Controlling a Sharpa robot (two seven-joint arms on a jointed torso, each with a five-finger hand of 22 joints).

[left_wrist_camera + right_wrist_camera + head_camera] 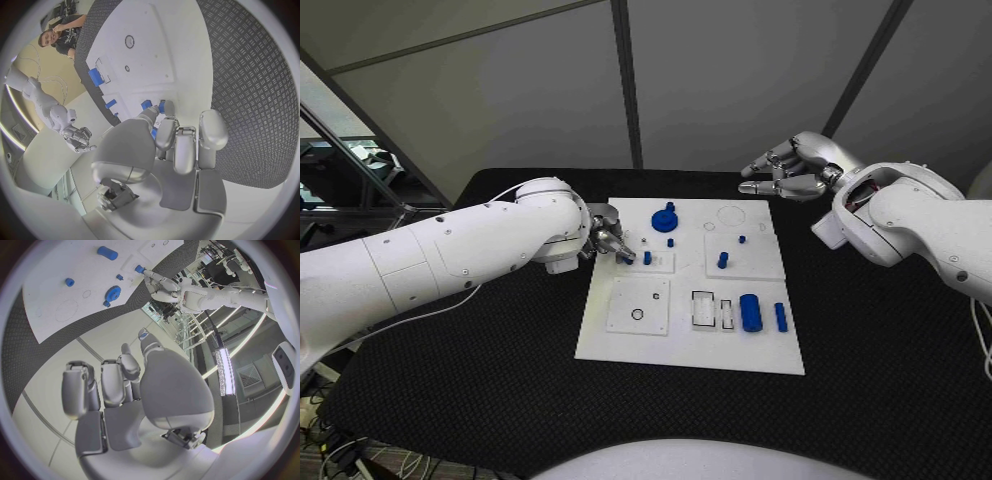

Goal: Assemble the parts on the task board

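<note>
The white task board (pixel 689 345) lies mid-table. My left hand (pixel 610 245) hovers low over its left edge, fingertips curled beside a small blue peg (pixel 648 258). In the left wrist view a bit of blue (pixel 154 133) shows between the thumb and a finger (pixel 166 134); I cannot tell whether it is held. Further back on the board stand a blue gear (pixel 665 220), a short peg (pixel 671 242) and a taller peg (pixel 723 260). My right hand (pixel 790 170) hangs above the table's back right, off the board, holding nothing, fingers loosely bent (pixel 119 382).
A blue cylinder (pixel 751 312) and a blue bar (pixel 780 317) lie at the board's front right beside white slotted inserts (pixel 707 310). A plate with a small ring (pixel 638 306) sits front left. Black matting (pixel 473 370) surrounds the board.
</note>
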